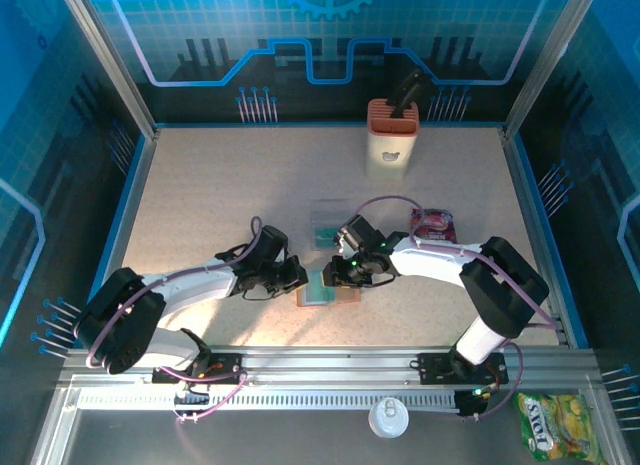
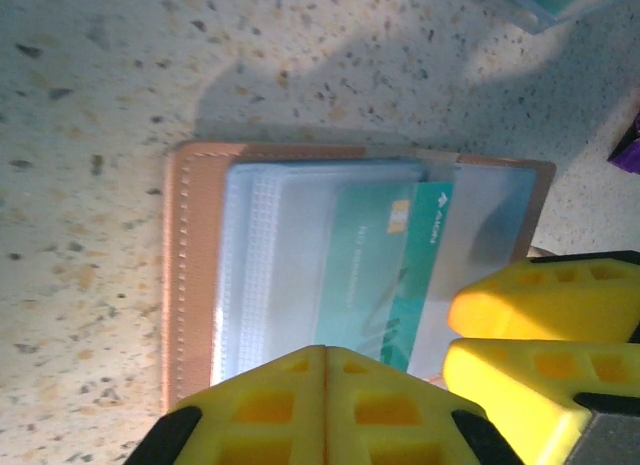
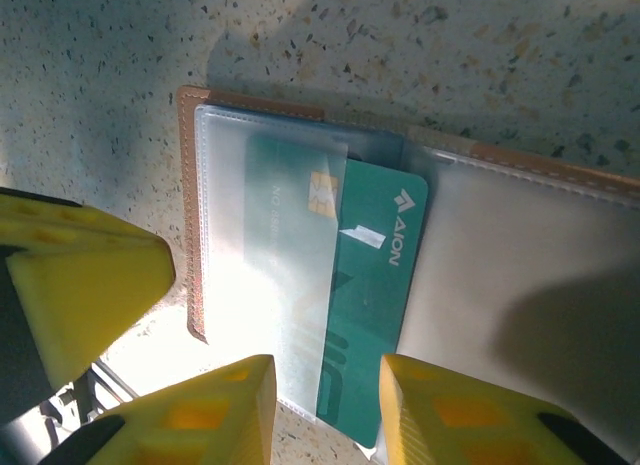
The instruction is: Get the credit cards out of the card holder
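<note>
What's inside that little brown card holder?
A teal card lies in the open card holder, partly tucked under a clear plastic pocket. Whether other cards lie beneath it is hidden by the cloudy plastic.

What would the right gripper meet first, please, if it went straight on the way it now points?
Most likely the teal card, half out of a clear pocket of the card holder: its near end lies between the right gripper's fingers. Depth is unclear, so the holder itself could come first.

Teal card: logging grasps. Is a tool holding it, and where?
Right tool straddles one end of the teal card; a firm grip cannot be told. Left tool is shut by the wallet.
</note>
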